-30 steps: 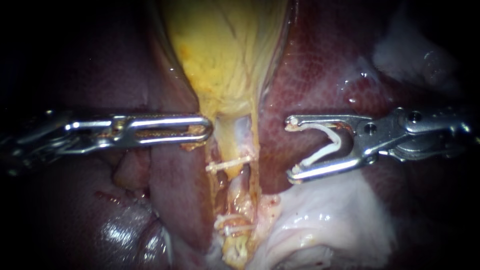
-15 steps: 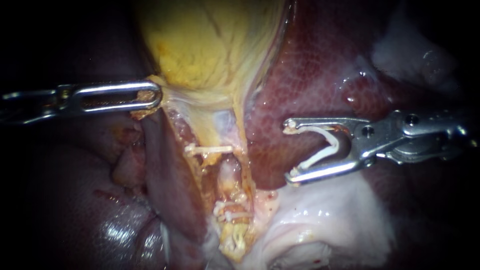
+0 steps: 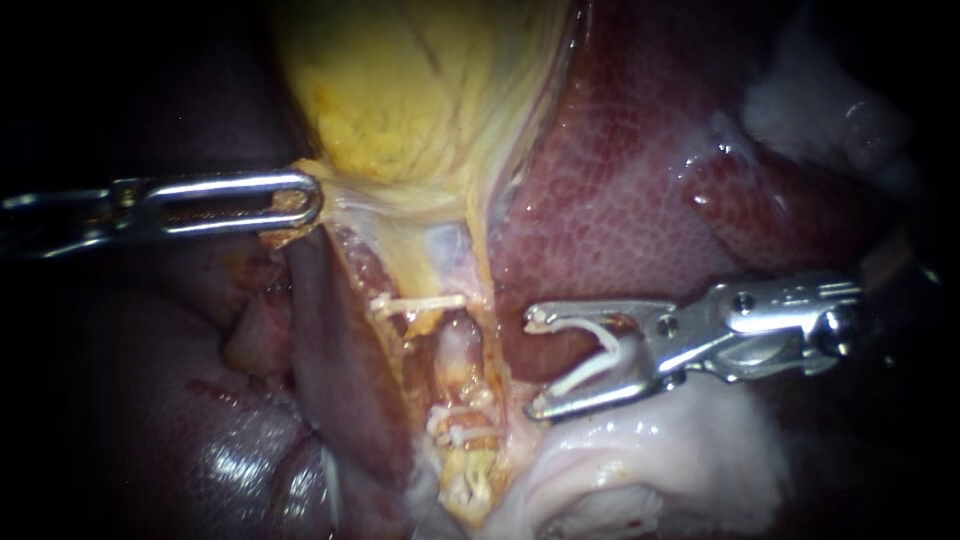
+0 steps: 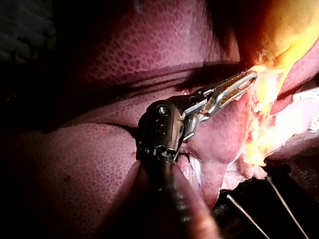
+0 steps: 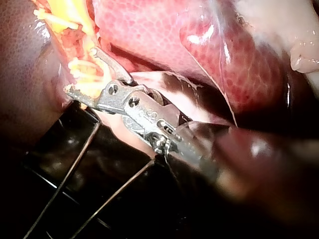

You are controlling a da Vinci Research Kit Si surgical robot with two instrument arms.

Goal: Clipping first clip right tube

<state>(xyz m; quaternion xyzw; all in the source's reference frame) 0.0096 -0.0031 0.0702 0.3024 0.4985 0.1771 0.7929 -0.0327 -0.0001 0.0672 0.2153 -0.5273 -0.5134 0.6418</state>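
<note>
Approach step in hand: loaded clip carried toward tube, not yet on it. Right instrument [image 3: 535, 362], slender steel shaft, held a white V-shaped plastic clip [image 3: 585, 372] between its jaws, which stood wide apart, each bearing on one clip leg. It lay below the yellow, veined gallbladder [image 3: 400, 90] and off to its right, over dark red mottled liver [image 3: 620, 180]. Jaw tips sat just beside the pale pink tube [image 3: 458, 350] running down from the gallbladder, apparently without touching. Whether this strand was the right tube could not be told for certain. Left instrument [image 3: 310, 200] had its jaws clamped on yellowish tissue [image 3: 345, 200] at the gallbladder's lower edge. Clip mouth pointed at the tube, long axis roughly crosswise to the tube's downward run. Judged next move: advance until both legs straddle the tube, then close.
</note>
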